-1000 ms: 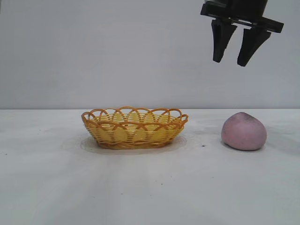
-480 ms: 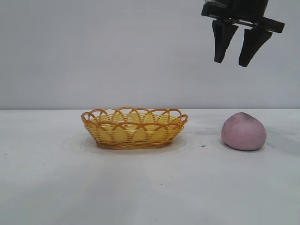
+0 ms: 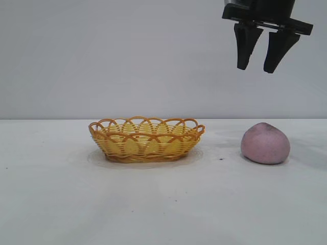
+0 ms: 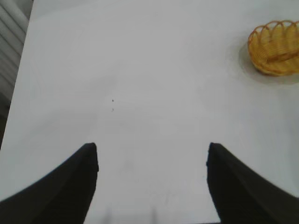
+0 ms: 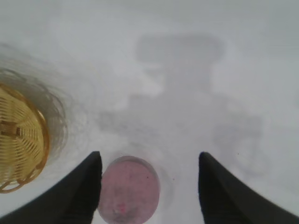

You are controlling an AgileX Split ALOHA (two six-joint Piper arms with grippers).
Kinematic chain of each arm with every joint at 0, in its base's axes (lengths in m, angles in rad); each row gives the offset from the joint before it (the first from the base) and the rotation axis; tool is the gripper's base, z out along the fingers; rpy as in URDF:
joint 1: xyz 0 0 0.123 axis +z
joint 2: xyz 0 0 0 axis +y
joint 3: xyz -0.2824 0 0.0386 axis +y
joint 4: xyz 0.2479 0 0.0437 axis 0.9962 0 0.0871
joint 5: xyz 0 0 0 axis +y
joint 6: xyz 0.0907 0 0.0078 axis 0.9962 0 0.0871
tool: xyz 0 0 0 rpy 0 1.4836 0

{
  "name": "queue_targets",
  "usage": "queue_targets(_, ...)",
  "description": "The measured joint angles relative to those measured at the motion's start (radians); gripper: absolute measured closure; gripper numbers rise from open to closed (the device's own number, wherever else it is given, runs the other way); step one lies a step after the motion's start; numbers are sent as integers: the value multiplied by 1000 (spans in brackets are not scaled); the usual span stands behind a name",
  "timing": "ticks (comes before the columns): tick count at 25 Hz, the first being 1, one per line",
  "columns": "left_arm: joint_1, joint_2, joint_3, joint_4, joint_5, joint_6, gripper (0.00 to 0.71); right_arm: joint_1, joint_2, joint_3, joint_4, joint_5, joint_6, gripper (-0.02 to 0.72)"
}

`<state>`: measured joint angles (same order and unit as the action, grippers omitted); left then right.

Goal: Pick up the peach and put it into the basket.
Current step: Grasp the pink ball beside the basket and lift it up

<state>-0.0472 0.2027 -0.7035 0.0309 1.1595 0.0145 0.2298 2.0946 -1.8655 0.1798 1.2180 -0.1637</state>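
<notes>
The mauve-pink peach (image 3: 265, 143) lies on the white table at the right, and shows from above in the right wrist view (image 5: 129, 189). The yellow wicker basket (image 3: 146, 139) with its orange-brown looped rim stands left of it, apart from it; it also shows in the right wrist view (image 5: 18, 137) and the left wrist view (image 4: 275, 47). My right gripper (image 3: 257, 69) hangs open and empty high above the peach, fingers pointing down; in its wrist view (image 5: 149, 161) the peach lies beside one finger. My left gripper (image 4: 152, 151) is open and empty over bare table, far from the basket.
The white table (image 3: 163, 204) runs wide in front of both objects. A plain grey wall (image 3: 102, 56) stands behind. The table's edge (image 4: 21, 60) shows in the left wrist view.
My right gripper has drifted slightly to the right, staying high and open. The peach and basket have not moved.
</notes>
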Motion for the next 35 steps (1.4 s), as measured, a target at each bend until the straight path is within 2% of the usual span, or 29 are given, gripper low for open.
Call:
queue_targets(4,0,-83,84,-26,-8,0,235,0,0,0,0,12,0,278)
queue_targets(11,0,-144,210,-49,-20,29,235,0,0,0,0,14,0,278)
queue_targets(20,0,-216,218,-51,-37,36,235,0,0,0,0,14,4,278)
queue_targets(29,0,-220,220,-61,-39,36,235,0,0,0,4,16,20,278)
queue_targets(35,0,-220,220,-63,-39,36,235,0,0,0,13,16,55,278)
